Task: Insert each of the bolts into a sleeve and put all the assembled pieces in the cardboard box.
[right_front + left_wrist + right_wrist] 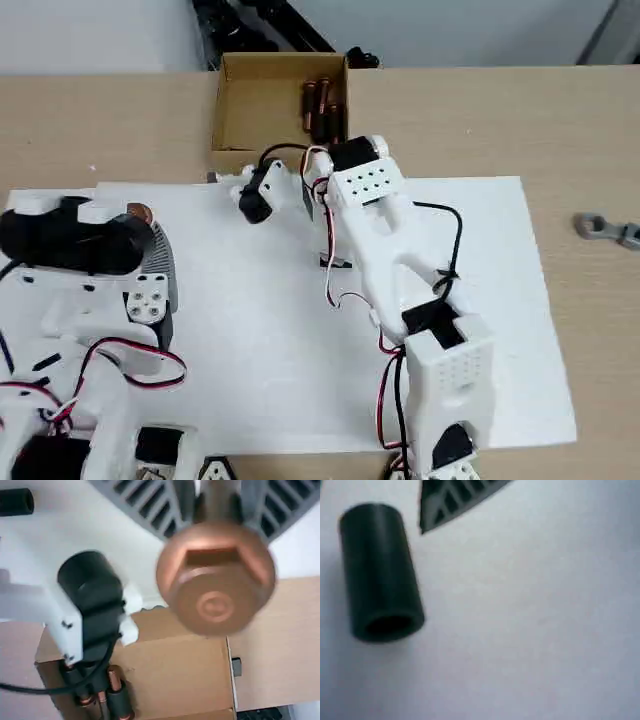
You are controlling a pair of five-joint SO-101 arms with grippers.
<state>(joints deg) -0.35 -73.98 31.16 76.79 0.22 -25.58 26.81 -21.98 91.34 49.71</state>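
The left arm is sitting folded low at the near left of the white sheet (250, 380). The left pincer (145, 228) is pointing toward the far side. It is squeezing tight on one copper bolt (215, 580) — the round head is sticking out past the tips. Farther in, one black sleeve (380, 575) is lying on its side on the sheet. The right arm is stretching out long toward the far edge of the sheet. The right pincer (325, 215) is hanging near the sleeve — open or closed, nobody can tell. Farthest off, one cardboard box (235, 120) is sitting just past the sheet. It is holding what looks like three finished pieces (322, 105).
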